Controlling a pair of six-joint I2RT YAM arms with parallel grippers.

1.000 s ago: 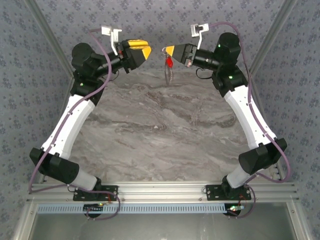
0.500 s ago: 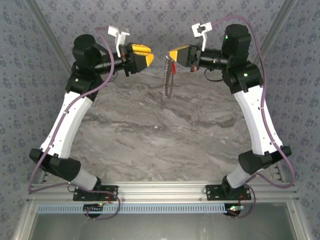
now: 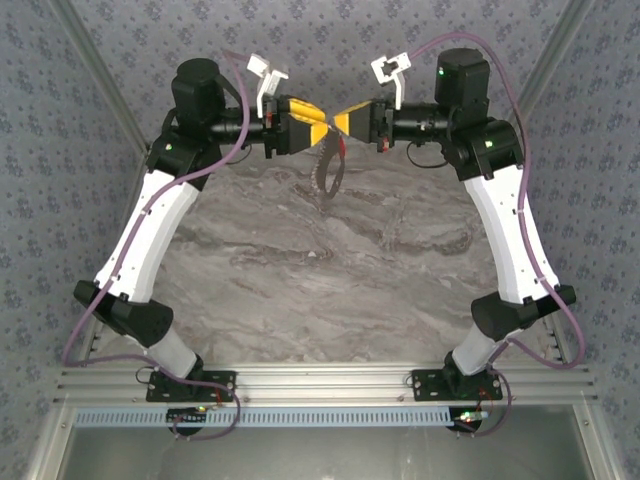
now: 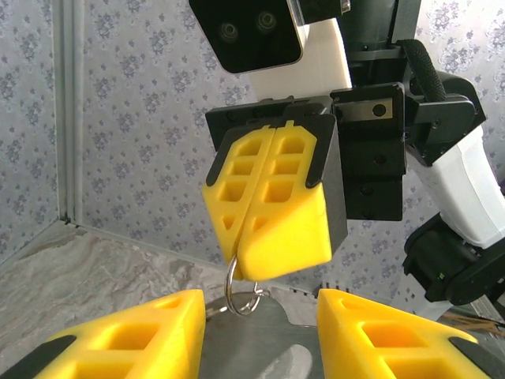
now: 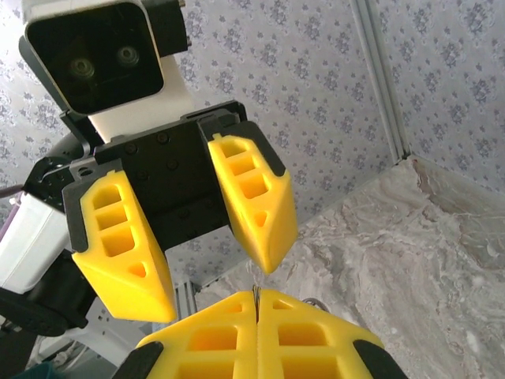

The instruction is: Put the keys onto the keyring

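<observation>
High over the stone table [image 3: 300,270], nose to nose with the left gripper [image 3: 320,128]: the right gripper [image 3: 343,123]; fingers pressed tight together there, pinching a small silver ring [image 4: 243,294], most likely the shiny bit of the keys [image 3: 341,149]; red of the keys just under those tips; below that, hanging free and well off the table, the grey keyring [image 3: 324,177]; looks hooked to the keys already, hanging from them like that, but too small to tell for sure. On the left gripper, fingers [image 5: 252,197] spread apart, holding nothing, very near the shut yellow tips; not touching the ring yet, as far as can be seen. So: picked up and held in the air, done; joined or not, hard to say; left to do, by the look of it, closing on the hanging loop, holding it steady and working it fully on; then setting it all down. Could swing or slip, being so thin and loose.
</observation>
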